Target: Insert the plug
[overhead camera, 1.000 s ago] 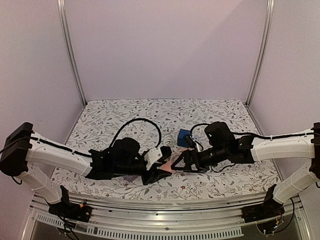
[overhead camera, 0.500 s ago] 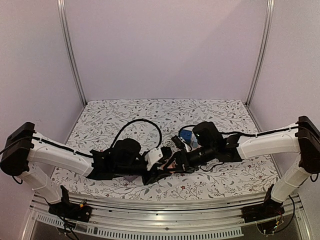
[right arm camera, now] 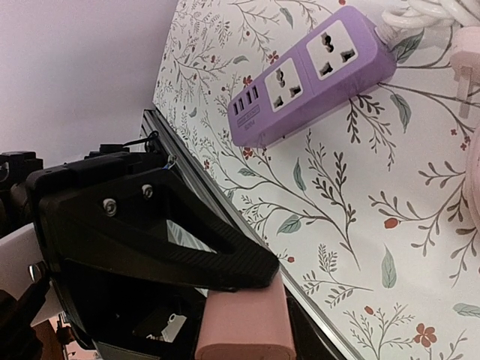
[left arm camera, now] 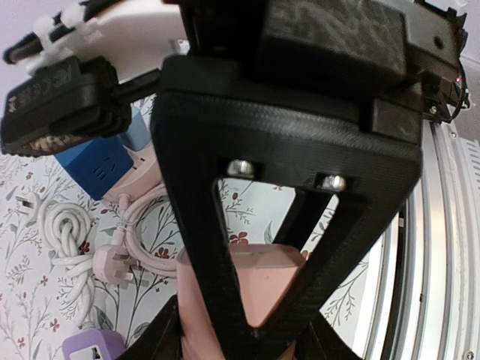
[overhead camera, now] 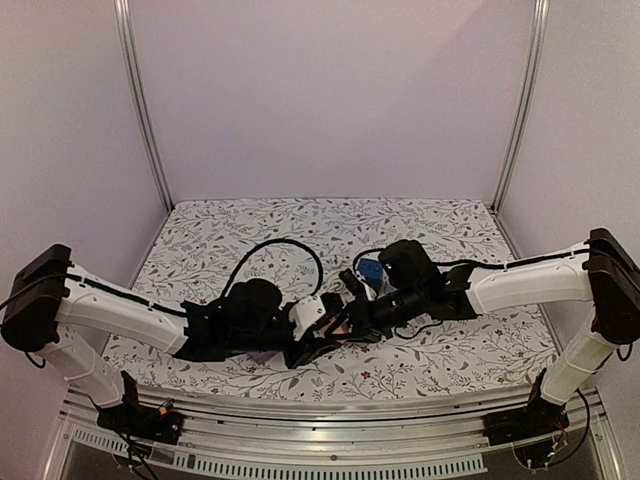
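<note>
Hold the rounded pink plastic block [left arm camera: 259, 276] level, clamped by both left gripper [left arm camera: 251, 326] and right gripper [right arm camera: 262, 306], ready for the pale pink plug [left arm camera: 112, 264] beside it

Plug [right arm camera: 466, 64] lies beside power strip [right arm camera: 315, 71], seemingly apart.

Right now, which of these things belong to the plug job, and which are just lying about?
In the job, as far as I can tell:
- pink block, gripped
- pink plug

Lying about, for now:
- purple strip
- blue cube
- knotted white cable
</note>
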{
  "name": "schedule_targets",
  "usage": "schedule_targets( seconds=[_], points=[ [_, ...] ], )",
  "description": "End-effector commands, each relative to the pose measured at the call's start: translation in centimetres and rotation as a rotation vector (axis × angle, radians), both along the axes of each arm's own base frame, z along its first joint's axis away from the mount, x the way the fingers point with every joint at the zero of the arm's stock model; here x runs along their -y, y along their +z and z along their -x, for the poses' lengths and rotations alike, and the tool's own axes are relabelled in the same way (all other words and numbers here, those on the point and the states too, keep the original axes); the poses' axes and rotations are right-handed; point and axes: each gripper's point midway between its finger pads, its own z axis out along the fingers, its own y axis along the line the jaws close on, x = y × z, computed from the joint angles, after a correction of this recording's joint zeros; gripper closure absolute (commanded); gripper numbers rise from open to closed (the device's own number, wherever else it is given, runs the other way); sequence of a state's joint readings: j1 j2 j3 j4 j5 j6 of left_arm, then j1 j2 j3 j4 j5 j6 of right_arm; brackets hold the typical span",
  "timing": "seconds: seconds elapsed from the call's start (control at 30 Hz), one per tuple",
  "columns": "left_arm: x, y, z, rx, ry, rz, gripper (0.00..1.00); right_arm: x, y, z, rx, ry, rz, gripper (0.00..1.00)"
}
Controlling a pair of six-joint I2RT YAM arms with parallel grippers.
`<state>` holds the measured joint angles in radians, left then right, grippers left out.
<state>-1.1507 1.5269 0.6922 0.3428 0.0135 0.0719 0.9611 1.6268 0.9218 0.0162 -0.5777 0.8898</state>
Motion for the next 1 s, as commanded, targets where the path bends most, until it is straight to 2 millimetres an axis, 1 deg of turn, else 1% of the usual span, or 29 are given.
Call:
schedule_targets(
  seconds=[0.0,0.03,0.13,0.17,0.23,0.27,0.37,0.47,0.57,0.67,0.73,0.77,0.83,0.97],
  points=[
    [-0.5,0.2,-0.5,0.007,0.035,0.025,0.78,-0.5,0.3,0.8,0.027,0.064,-0.016,0.97],
    [-0.7,0.3,-0.7,0.014,0.052,0.027,0.72,-0.5,0.3,0.8,0.029,0.064,-0.017,1.00],
    [-1.1,0.5,-0.8,0.023,0.067,0.041,0.42,-0.5,0.5,0.7,0.035,0.064,-0.020,1.00],
    [-1.2,0.6,-0.8,0.024,0.072,0.046,0.34,-0.5,0.5,0.7,0.036,0.064,-0.020,1.00],
    [-1.6,0.9,-0.7,0.020,0.077,0.060,0.03,-0.5,0.6,0.6,0.042,0.057,-0.016,1.00],
    [-1.7,1.2,-0.6,0.019,0.079,0.069,0.01,-0.4,0.5,0.5,0.046,0.053,-0.012,1.00],
    [-2.4,1.5,-0.1,0.010,0.077,0.075,0.00,0.1,0.2,0.1,0.064,0.025,0.025,1.00],
    [-3.4,2.2,0.2,0.014,0.094,0.097,0.01,0.8,-0.2,-0.9,0.100,-0.026,0.078,1.00],
    [-5.2,2.4,-0.5,0.006,0.186,0.105,0.00,1.8,-0.7,-1.7,0.121,-0.066,0.121,1.00],
    [-7.1,2.3,-1.7,-0.004,0.312,0.086,0.01,3.0,-1.0,-2.5,0.130,-0.108,0.153,1.00],
    [-8.6,1.9,-2.6,-0.023,0.417,0.070,0.01,4.0,-0.8,-3.1,0.154,-0.147,0.175,1.00],
    [-9.5,1.4,-3.1,-0.032,0.468,0.051,0.02,4.5,-0.9,-3.3,0.157,-0.162,0.192,1.00],
    [-10.9,0.6,-3.7,-0.056,0.549,0.030,0.06,5.5,-0.4,-3.6,0.174,-0.190,0.199,1.00],
    [-13.3,-1.6,-4.7,-0.137,0.670,0.004,0.09,7.4,0.1,-4.1,0.199,-0.245,0.221,1.00]
  ],
)
